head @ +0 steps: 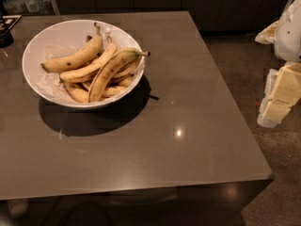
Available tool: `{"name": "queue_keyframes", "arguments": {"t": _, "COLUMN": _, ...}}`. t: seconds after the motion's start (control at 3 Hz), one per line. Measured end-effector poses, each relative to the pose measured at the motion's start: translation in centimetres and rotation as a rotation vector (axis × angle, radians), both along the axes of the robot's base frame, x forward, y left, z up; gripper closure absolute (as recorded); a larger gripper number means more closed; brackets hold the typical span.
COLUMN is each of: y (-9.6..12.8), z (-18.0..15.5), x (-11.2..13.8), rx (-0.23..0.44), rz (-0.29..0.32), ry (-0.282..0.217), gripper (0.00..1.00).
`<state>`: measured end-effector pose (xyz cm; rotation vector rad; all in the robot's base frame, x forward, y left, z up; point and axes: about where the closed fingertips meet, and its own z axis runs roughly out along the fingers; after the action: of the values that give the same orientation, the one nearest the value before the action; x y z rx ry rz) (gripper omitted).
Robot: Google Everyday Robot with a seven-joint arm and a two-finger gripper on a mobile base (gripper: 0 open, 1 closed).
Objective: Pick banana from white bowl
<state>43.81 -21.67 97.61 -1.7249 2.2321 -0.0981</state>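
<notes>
The white bowl stands on the far left part of a grey table and holds several bananas. The banana, the longest and thickest, lies on top of the pile toward the bowl's right side. It has a greenish-brown edge, and its dark stem tip points right over the rim. A paler spotted banana lies behind it. My gripper, with pale yellow fingers under a white arm, hangs at the right edge of the view. It is off the table's right side, far from the bowl and holding nothing that I can see.
The grey table has its right edge near my gripper and its front edge close to the camera. Dark cabinets run along the back. A dark object sits at the table's far left corner. Speckled floor lies to the right.
</notes>
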Motion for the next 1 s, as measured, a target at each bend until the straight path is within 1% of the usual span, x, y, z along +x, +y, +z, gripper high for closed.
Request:
{"name": "queue_keyframes", "arguments": {"t": 0.33, "y": 0.2, "z": 0.2, "x": 0.0, "rx": 0.000, "rz": 0.003, "ry": -0.004, "gripper": 0.00}}
{"name": "queue_keyframes", "arguments": {"t": 0.67, "y": 2.9, "z": 1.2, "x": -0.4, "rx": -0.019, "rz": 0.102, "ry": -0.006, "gripper": 0.00}}
{"name": "queue_keyframes", "arguments": {"t": 1.0, "y": 5.9, "z": 1.9, "x": -0.6, "rx": -0.060, "rz": 0.200, "ry": 0.008, "gripper": 0.00}}
